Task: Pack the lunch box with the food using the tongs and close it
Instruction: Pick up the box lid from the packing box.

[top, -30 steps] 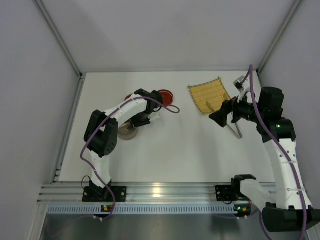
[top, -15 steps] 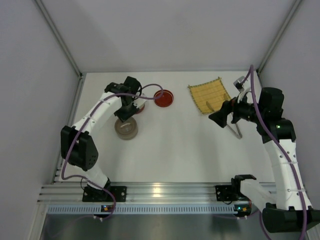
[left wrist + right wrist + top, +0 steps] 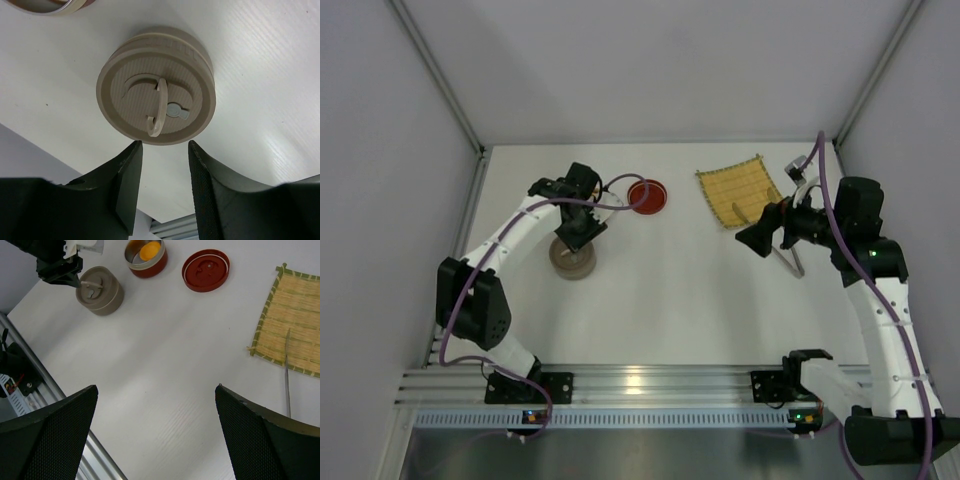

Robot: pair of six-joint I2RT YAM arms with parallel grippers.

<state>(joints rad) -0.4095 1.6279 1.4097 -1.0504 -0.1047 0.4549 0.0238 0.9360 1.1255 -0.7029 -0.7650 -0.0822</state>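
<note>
Open red tin holds the orange ball, red lid beside it on the desk, lidded beige tin hides its contents, tongs lie partly on the mat, left end effector hovers released over the beige tin, right end effector is wide open and empty.
</note>
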